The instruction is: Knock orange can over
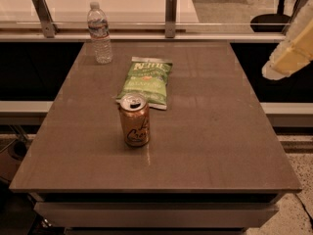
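Observation:
The orange can (134,120) stands upright on the brown table (210,131), left of the middle and toward the front. It has a silver pull-tab top and dark cursive lettering on its side. My gripper (281,62) shows as a pale blurred shape at the right edge of the view, raised above the table's far right corner. It is far from the can and touches nothing.
A green chip bag (145,82) lies flat just behind the can. A clear plastic water bottle (100,33) stands at the table's back left. A glass rail with metal posts (170,15) runs along the back edge. An office chair (274,18) stands at the far right.

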Available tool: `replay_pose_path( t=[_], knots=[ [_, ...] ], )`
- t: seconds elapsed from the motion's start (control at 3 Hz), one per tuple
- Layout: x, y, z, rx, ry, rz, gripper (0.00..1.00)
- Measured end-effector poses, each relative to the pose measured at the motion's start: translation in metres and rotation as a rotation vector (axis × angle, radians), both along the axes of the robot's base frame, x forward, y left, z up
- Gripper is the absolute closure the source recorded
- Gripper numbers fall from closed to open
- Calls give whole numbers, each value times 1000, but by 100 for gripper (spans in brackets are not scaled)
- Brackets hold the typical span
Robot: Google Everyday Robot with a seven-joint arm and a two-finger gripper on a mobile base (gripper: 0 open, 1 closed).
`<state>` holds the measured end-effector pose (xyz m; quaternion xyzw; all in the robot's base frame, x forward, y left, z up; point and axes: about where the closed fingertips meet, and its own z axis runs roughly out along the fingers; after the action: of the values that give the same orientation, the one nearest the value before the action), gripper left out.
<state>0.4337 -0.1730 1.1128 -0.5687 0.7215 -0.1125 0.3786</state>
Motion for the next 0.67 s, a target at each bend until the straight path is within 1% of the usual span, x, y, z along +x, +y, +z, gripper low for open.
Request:
replay_pose_path(
  t=[0.33, 0.67],
  knots=[
    [0, 0, 0, 0, 0, 0, 0],
    [8, 7, -5, 41, -5, 62, 0]
  ],
)
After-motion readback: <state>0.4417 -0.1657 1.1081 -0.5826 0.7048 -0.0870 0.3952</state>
